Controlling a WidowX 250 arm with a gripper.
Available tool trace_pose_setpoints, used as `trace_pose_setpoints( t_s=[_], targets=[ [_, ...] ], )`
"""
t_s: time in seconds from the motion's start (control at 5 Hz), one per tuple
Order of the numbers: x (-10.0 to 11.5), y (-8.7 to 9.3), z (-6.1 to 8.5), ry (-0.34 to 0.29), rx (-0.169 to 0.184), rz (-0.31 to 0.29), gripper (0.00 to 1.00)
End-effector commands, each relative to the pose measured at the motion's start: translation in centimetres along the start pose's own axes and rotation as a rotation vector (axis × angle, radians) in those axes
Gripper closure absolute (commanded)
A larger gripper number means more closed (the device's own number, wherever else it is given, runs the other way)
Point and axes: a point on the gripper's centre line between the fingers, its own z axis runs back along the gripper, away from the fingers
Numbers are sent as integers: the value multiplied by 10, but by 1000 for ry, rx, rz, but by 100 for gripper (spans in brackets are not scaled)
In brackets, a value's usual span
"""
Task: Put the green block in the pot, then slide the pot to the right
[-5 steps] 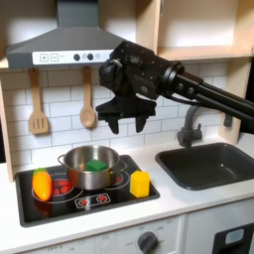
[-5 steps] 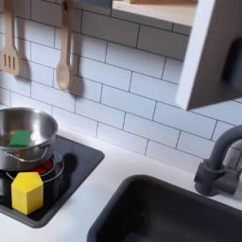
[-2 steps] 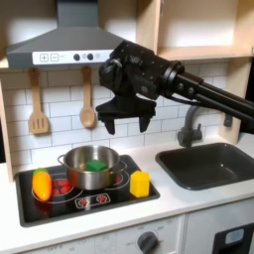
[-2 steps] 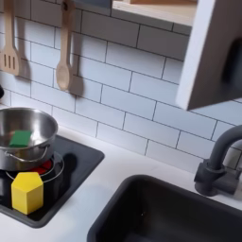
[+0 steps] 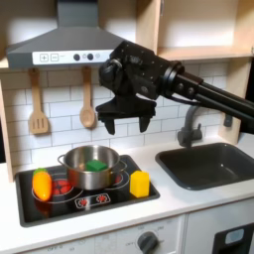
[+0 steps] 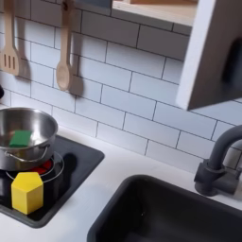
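Toy kitchen. In the first exterior view the hand (image 5: 126,124) hangs in the air above the stove, its fingers spread apart and empty, well clear of the pot (image 5: 91,167) below it. The black arm (image 5: 203,95) reaches in from the first exterior view's right.

The pot sits on the black stove top (image 5: 114,201), between the left and right burners. The green block (image 5: 94,164) lies inside the pot, on its bottom; in the second exterior view the green block (image 6: 19,138) shows against the pot's (image 6: 28,128) inner wall.

A yellow block (image 5: 139,183) stands on the stove just beside the pot, toward the first exterior view's right. An orange-yellow toy vegetable (image 5: 42,184) stands on the pot's other side.

Sink (image 5: 211,165) and grey tap (image 5: 190,126) are set in the bench (image 5: 189,201), toward the first exterior view's right. Wooden spatula (image 5: 38,104) and wooden spoon (image 5: 87,100) hang on the tiled wall.
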Motion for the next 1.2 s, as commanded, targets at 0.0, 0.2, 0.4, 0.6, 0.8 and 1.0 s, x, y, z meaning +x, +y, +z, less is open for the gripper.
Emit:
trace_pose_setpoints(
  t_s=[0.0, 0.2, 0.4, 0.6, 0.8, 1.0],
  targets=[
    [-6, -11, -21, 6, 27, 18, 0],
    [-21, -25, -18, 16, 78, 39, 0],
    [-37, -39, -15, 36, 112, 57, 0],
    [-51, -55, -9, 105, 182, 59, 0],
    [-63, -72, -4, 147, 178, 68, 0],
    [-74, -83, 4, 149, 194, 86, 0]
  ],
)
